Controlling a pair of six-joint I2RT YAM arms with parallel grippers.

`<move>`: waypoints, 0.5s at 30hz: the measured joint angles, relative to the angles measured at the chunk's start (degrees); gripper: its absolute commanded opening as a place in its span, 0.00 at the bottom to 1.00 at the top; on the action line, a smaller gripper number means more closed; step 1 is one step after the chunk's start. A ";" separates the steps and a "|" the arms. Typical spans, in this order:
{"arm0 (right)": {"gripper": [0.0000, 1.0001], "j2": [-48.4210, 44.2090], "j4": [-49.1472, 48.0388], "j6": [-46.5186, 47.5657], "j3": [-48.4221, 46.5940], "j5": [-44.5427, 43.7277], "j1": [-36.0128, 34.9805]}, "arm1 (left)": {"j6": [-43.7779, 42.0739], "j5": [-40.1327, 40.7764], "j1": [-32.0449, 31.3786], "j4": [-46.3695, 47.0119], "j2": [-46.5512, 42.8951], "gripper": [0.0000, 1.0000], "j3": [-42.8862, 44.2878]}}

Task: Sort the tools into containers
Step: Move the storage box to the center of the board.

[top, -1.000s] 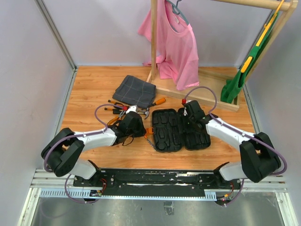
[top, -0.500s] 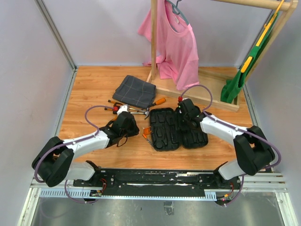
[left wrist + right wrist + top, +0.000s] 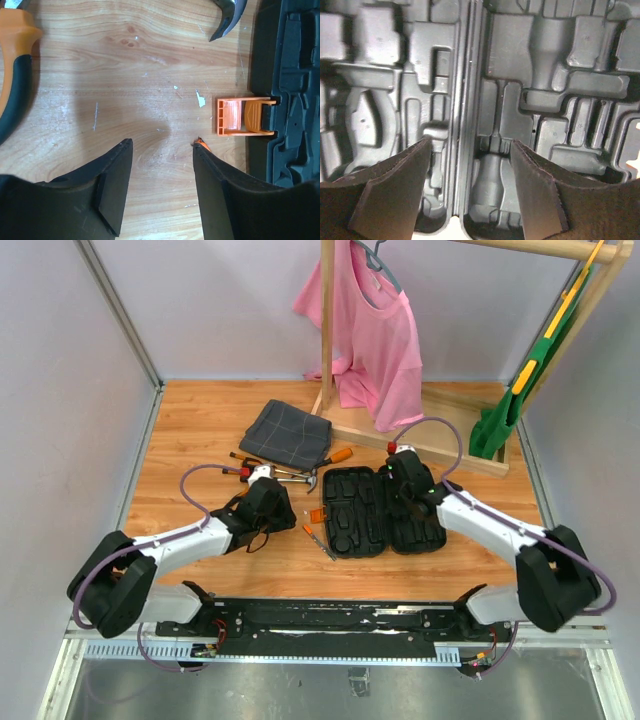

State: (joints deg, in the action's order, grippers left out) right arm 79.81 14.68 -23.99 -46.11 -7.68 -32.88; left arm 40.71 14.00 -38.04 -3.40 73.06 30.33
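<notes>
Orange-and-black-handled hand tools (image 3: 295, 477) lie clustered on the wooden tabletop (image 3: 190, 440), left of centre in the top view. They are outside the black moulded plastic tool case (image 3: 352, 520), which lies opened flat at centre. The left gripper (image 3: 162, 147) reaches low over bare wood beside the case, jaws apart and empty. The right gripper (image 3: 470, 145) hangs over the case's hinge line, jaws spread, holding nothing. The case's matt interior is cut into shaped recesses, and its small orange clasp (image 3: 245, 116) juts from the left rim. A curved steel hammer claw (image 3: 227, 20) shows at upper right of the left wrist view. Bare wood runs below the case.
</notes>
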 measured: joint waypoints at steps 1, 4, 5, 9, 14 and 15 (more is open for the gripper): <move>0.67 -1.60 -0.17 0.02 0.57 0.20 0.00 | -0.04 -0.15 -0.02 0.00 0.09 0.57 0.04; 0.70 -8.41 -1.18 0.09 2.86 0.87 0.00 | -0.44 -0.52 -0.57 -0.09 1.03 0.58 0.55; 0.71 -10.21 -1.38 0.07 3.37 0.85 0.00 | -0.44 -0.55 -0.98 -0.13 1.29 0.58 0.76; 0.80 -17.09 -2.36 -0.22 6.03 -0.11 0.02 | -0.17 -0.46 -3.67 -0.94 3.72 0.58 3.17; 0.97 -24.06 -2.54 -1.79 11.13 -3.19 0.26 | 1.90 0.87 -5.97 -2.84 7.32 0.59 6.10; 0.99 -25.59 -2.51 -2.12 12.41 -4.07 0.39 | 2.56 1.16 -6.23 -3.10 7.93 0.59 6.34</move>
State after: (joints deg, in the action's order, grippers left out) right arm 54.22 12.16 -26.11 -33.69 -11.75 -32.49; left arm 43.27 15.16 -44.27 -6.50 80.99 36.67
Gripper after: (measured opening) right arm 0.928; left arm 0.587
